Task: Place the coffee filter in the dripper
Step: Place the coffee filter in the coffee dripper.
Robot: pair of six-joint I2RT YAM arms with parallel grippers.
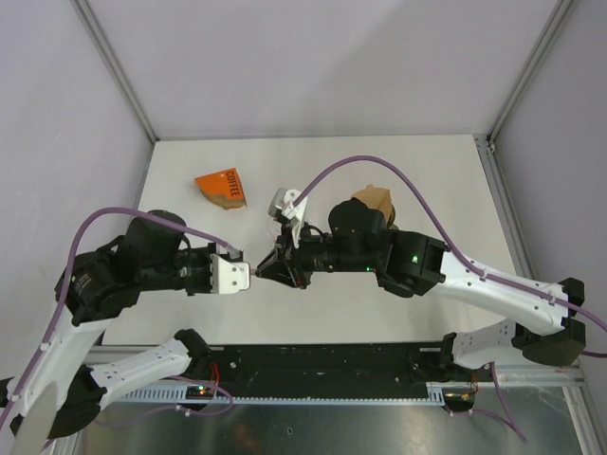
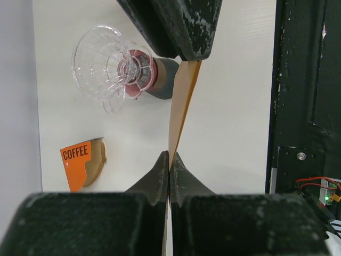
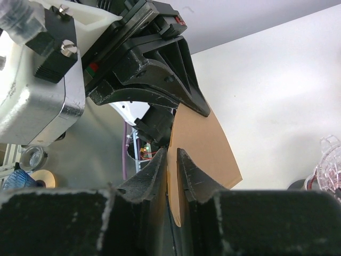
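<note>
- White laminate table forms the work surface. Pale grey walls enclose it on three sides, with aluminium frame posts at the corners.
- An orange filter packet printed COFFEE lies on the far left part of the table. A brown object sits further right, partly hidden behind the right arm, and cannot be identified.
- The dripper is a clear ribbed cone with a reddish collar. It rests on the table between the packet and the brown object. The views do not settle whether it stands upright or lies on its side.
- The coffee filter is brown paper, folded flat and seen nearly edge-on. It is held off the table between the two arms, near the middle of the work surface.
- The left gripper has its fingers pressed together on one edge of the filter.
- The right gripper pinches the opposite edge, with its fingers closed onto the paper. The two grippers face each other tip to tip.
- The filter is outside the dripper and near it. The dripper lies beyond the grippers, toward the far side of the table.
</note>
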